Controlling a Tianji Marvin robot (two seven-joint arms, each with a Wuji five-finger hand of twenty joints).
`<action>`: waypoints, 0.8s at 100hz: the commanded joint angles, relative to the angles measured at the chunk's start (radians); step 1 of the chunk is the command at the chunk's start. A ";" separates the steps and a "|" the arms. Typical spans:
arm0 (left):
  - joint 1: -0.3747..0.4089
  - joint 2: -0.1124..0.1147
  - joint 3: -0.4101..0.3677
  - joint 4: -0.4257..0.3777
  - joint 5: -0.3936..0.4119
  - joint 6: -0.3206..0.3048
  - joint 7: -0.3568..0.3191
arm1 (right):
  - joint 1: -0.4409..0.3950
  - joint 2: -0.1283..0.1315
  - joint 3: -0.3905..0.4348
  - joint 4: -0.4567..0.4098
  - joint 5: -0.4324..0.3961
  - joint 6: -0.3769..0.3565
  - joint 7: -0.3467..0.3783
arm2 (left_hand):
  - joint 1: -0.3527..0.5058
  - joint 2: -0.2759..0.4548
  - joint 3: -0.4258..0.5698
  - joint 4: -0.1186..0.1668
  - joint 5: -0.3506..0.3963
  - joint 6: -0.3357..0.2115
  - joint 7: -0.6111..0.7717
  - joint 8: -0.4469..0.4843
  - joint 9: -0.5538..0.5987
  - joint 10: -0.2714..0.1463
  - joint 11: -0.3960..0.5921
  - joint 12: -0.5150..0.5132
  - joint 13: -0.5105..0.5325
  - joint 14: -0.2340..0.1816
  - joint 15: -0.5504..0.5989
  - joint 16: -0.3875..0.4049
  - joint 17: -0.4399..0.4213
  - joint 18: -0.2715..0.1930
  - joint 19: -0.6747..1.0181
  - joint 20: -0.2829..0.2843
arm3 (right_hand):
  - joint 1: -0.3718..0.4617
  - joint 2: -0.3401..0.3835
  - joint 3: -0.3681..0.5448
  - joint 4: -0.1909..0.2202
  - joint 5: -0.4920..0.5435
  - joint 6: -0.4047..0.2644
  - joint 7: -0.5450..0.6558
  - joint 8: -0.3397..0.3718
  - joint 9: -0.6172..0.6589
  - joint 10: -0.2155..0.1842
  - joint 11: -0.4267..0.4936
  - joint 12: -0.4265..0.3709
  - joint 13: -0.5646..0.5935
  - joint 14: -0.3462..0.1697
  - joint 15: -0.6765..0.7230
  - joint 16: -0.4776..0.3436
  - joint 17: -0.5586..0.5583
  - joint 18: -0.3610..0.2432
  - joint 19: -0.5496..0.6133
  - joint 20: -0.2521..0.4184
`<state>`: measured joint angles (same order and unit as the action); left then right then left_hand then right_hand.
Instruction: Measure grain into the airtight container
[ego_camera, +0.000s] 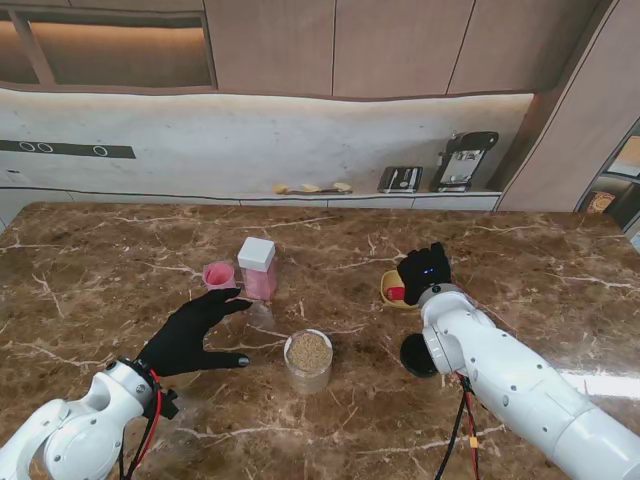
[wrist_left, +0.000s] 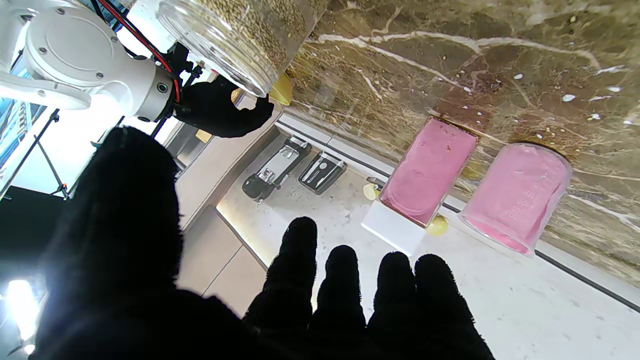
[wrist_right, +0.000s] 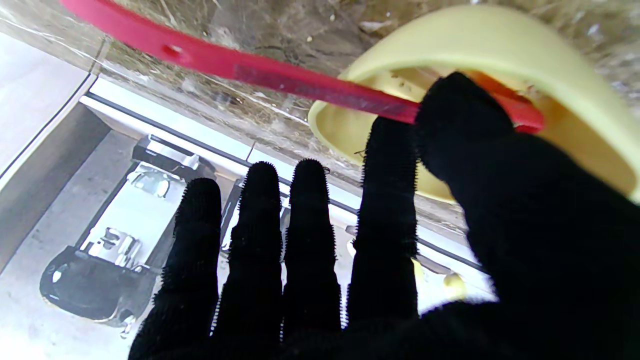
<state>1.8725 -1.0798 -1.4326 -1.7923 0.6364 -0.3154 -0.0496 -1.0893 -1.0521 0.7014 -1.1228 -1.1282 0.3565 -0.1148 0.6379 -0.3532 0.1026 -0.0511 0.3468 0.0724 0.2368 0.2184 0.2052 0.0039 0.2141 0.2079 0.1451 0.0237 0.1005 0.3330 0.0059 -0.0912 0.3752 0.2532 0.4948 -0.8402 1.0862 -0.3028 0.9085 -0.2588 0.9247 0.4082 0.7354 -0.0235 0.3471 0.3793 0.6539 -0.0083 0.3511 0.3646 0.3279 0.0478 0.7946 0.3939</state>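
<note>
While unsorted: two pink containers (ego_camera: 257, 268), one jar (ego_camera: 308, 360)

Kitchen, marble counter (ego_camera: 120, 250), wooden wall cabinets (ego_camera: 400, 45), countertop appliances (ego_camera: 463, 160)

A brown marble table (ego_camera: 120, 240) with pale veins carries five things. At centre near stands an open clear jar of grain (ego_camera: 308, 360). Farther left stand a pink cup (ego_camera: 218, 275) and a pink container with a white lid (ego_camera: 258, 268), close together. Right of centre sit a yellow bowl (ego_camera: 392, 290) and a black disc (ego_camera: 416, 356).
</note>
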 joint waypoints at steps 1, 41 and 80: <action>0.007 -0.001 0.003 0.002 0.003 0.004 0.003 | 0.004 -0.001 -0.002 0.009 0.005 -0.006 0.016 | -0.028 0.031 0.021 0.030 -0.018 -0.014 -0.006 0.006 -0.008 -0.001 -0.015 -0.014 -0.019 -0.032 0.002 -0.011 -0.012 -0.039 -0.025 -0.006 | 0.045 0.015 0.016 -0.017 0.028 -0.001 0.015 -0.032 0.012 -0.008 -0.007 -0.010 0.022 -0.006 -0.005 0.020 -0.008 0.026 0.020 0.002; 0.009 -0.001 0.003 0.002 0.000 0.003 0.000 | 0.015 -0.002 -0.032 0.040 0.028 -0.019 0.007 | -0.027 0.036 0.029 0.028 -0.017 -0.016 -0.007 0.007 -0.008 0.001 -0.012 -0.013 -0.018 -0.029 0.002 -0.010 -0.012 -0.037 -0.032 0.004 | 0.055 0.046 0.047 -0.003 -0.037 0.051 -0.022 -0.118 0.003 -0.010 -0.017 -0.013 0.008 -0.009 -0.013 0.017 -0.019 0.024 0.012 -0.002; 0.007 0.000 0.005 0.004 0.003 0.006 -0.003 | 0.016 -0.005 -0.027 0.052 0.038 -0.026 -0.017 | -0.024 0.040 0.032 0.027 -0.017 -0.014 -0.009 0.008 -0.007 0.003 -0.010 -0.011 -0.017 -0.027 0.002 -0.008 -0.012 -0.034 -0.035 0.011 | 0.038 0.203 0.055 -0.001 -0.002 0.030 0.008 -0.140 0.015 -0.029 -0.006 -0.009 0.005 -0.020 -0.003 0.020 -0.021 0.011 0.014 0.002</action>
<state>1.8743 -1.0799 -1.4314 -1.7917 0.6357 -0.3130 -0.0510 -1.0679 -1.0557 0.6664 -1.0758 -1.0917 0.3329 -0.1432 0.6379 -0.3436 0.1204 -0.0511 0.3468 0.0724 0.2368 0.2185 0.2052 0.0039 0.2141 0.2079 0.1451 0.0237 0.1005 0.3329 0.0052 -0.0912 0.3733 0.2532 0.5158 -0.6894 1.1127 -0.3017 0.8655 -0.1999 0.8858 0.2644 0.7455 -0.0376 0.3399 0.3793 0.6539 -0.0166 0.3489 0.3647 0.3261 0.0482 0.7946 0.3939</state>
